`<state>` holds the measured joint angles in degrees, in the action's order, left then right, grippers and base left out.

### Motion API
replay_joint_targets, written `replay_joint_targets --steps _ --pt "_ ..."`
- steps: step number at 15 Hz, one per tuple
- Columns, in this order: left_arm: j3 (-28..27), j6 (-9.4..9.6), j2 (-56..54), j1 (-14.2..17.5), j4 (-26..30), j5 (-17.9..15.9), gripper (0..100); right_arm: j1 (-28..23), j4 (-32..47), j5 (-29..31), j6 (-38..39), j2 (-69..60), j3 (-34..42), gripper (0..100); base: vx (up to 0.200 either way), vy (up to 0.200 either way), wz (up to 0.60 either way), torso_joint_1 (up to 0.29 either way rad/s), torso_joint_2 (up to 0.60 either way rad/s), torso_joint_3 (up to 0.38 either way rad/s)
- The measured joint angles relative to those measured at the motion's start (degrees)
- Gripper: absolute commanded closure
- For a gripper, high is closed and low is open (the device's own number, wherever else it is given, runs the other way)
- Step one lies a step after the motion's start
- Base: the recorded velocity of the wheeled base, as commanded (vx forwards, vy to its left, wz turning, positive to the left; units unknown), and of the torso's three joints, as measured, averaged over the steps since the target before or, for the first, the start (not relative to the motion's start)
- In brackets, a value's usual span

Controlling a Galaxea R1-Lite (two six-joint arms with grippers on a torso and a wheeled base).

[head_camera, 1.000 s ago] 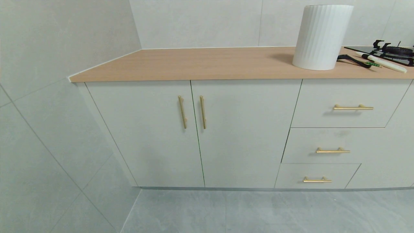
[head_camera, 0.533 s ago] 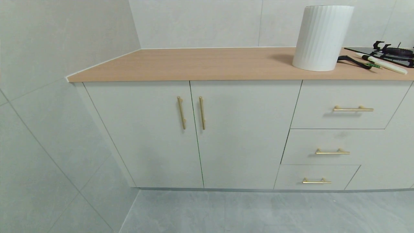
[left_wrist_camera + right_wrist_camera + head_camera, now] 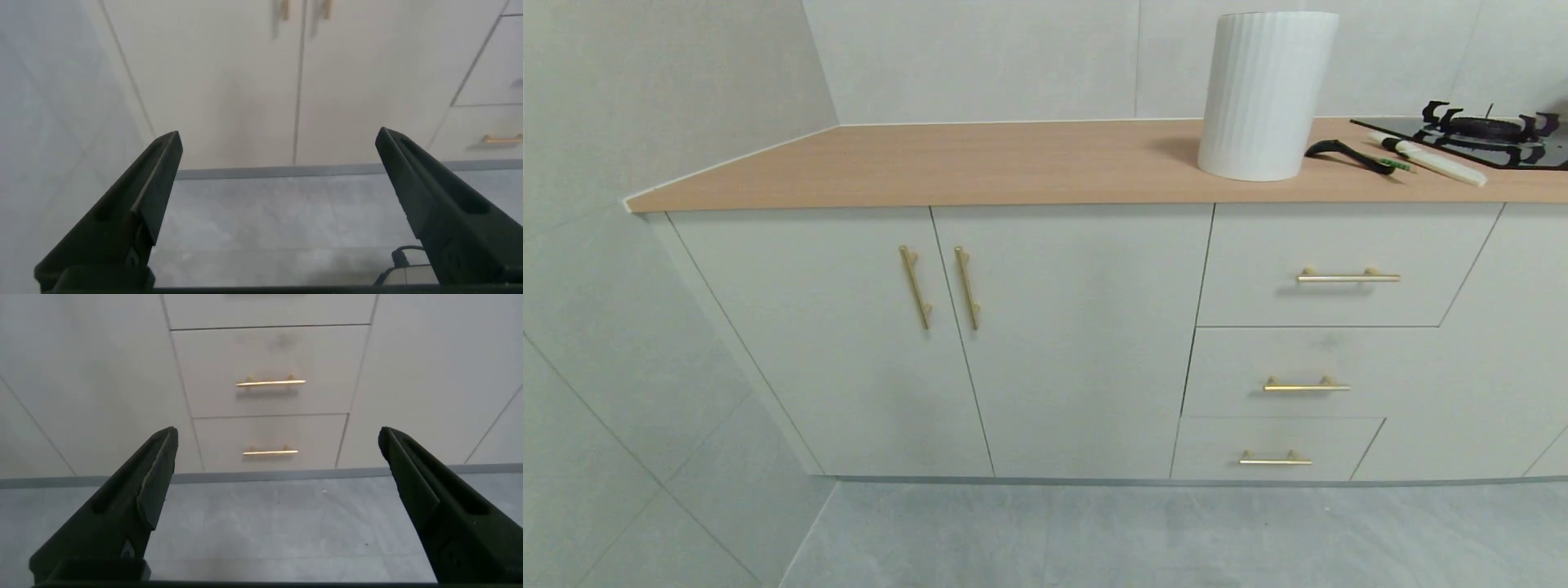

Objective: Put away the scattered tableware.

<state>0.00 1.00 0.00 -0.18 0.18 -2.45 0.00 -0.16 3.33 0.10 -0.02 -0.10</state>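
Observation:
On the wooden countertop (image 3: pixel 980 167), at the right, lie a black-handled utensil (image 3: pixel 1349 154) and a white-handled utensil (image 3: pixel 1429 160) with a black band, just beside a tall ribbed white container (image 3: pixel 1266 94). My left gripper (image 3: pixel 278 212) is open, hanging low over the grey floor in front of the cabinet doors. My right gripper (image 3: pixel 278 510) is open too, low before the lower drawers (image 3: pixel 274 376). Nothing sits between either pair of fingers.
A black gas hob (image 3: pixel 1478 135) sits at the counter's far right. Below are two cabinet doors with gold handles (image 3: pixel 939 286) and three drawers with gold handles (image 3: pixel 1347 276). A tiled wall closes in on the left; grey floor (image 3: pixel 1094 539) lies in front.
The whole head view has shifted left, so the camera has turned or moved right; more of the hob shows. The things on the counter have not moved.

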Motion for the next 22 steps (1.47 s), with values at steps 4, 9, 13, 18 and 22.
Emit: replay_joint_targets --steps 4,9,13,18,22 --pt "0.0 -0.02 0.0 0.0 0.0 0.0 0 0.0 0.0 0.0 0.0 0.0 0.0 0 0.000 -0.200 0.00 0.001 0.00 0.002" --pt "0.0 -0.02 0.0 0.1 0.0 0.0 0 0.0 0.0 0.0 0.0 0.0 0.0 0 0.000 -0.080 0.00 0.001 0.00 0.000" --pt "0.0 -0.11 0.0 0.0 0.0 0.0 0 0.0 0.0 0.0 0.0 0.0 0.0 0 0.000 0.000 0.00 0.000 0.00 0.000" --pt "0.0 -0.13 0.0 0.0 0.0 0.0 0 0.0 0.0 0.0 0.0 0.0 0.0 0 0.080 0.000 0.00 0.003 0.00 0.001" --pt "0.0 -0.13 0.0 0.0 0.0 0.0 0 0.0 0.0 0.0 0.0 0.0 0.0 0 0.200 0.000 0.00 -0.001 0.00 0.005"
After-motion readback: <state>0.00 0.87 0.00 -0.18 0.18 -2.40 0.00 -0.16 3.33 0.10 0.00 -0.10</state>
